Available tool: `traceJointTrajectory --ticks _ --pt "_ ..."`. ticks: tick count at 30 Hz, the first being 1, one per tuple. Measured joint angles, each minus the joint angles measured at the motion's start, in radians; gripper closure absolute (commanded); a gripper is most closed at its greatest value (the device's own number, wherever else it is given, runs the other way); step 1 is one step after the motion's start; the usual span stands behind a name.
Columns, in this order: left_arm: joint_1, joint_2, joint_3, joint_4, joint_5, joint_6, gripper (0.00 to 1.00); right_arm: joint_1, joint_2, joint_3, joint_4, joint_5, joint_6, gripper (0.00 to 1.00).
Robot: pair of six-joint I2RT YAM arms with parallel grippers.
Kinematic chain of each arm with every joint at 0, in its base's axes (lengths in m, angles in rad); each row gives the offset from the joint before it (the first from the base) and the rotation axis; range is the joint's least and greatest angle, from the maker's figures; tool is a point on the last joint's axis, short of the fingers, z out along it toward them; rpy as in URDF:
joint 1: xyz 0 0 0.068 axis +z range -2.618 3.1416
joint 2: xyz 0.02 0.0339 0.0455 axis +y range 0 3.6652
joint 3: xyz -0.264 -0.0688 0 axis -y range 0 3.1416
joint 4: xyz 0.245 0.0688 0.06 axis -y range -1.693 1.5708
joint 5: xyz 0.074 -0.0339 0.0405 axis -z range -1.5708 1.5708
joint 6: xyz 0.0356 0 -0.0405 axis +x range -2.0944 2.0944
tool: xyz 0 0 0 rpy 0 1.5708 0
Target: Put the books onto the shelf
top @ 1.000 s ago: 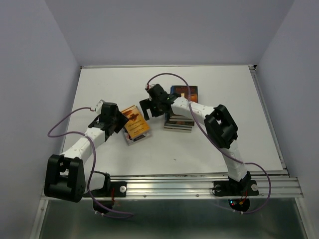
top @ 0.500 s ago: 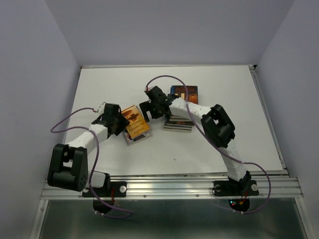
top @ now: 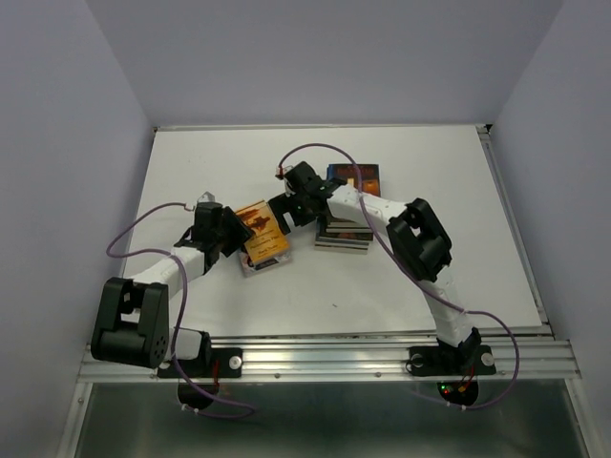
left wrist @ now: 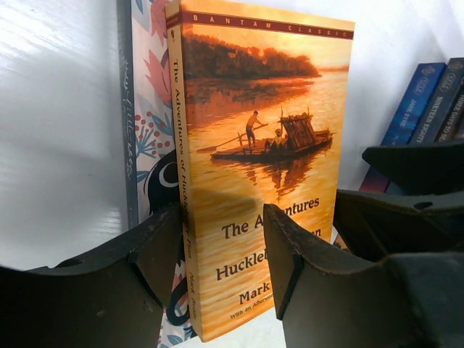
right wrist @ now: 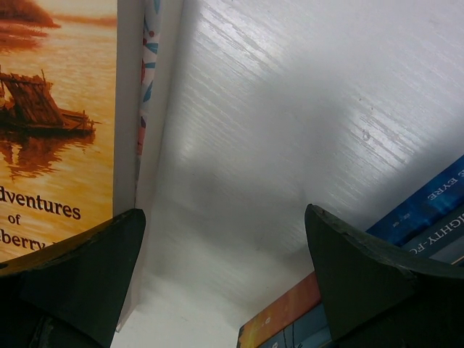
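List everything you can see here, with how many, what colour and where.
orange book: one, orange river-raft cover, left of table centre, on the floral book
floral book: one, white with pink and blue flowers, under the orange book
stack of books: several, count unclear, blue spines, right of centre
table: one, white
left gripper: one, black, jaws apart over the orange book's spine edge
right gripper: one, black, wide open between the two piles

the huckleberry finn paperback (left wrist: 261, 167) shows a golden-orange river scene; the floral book (left wrist: 148, 87) is pale with pink and blue blooms; the jane eyre spine (left wrist: 410, 109) is blue.
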Motion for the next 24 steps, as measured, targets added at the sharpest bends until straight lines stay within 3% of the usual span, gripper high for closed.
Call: traceJointTrajectory --ticks 9,17,24 --pt "0.000 -0.060 -0.136 0.225 0.109 0.008 0.39 -0.029 0.000 -0.006 -0.009 -0.033 -0.054 0.00" --pt "-0.039 -0.171 -0.150 0.464 0.238 -0.051 0.36 -0.029 0.003 -0.013 -0.005 -0.065 -0.048 0.00" --pt "-0.067 -0.121 -0.150 0.570 0.307 -0.092 0.38 -0.009 0.003 -0.019 0.019 -0.117 -0.032 0.00"
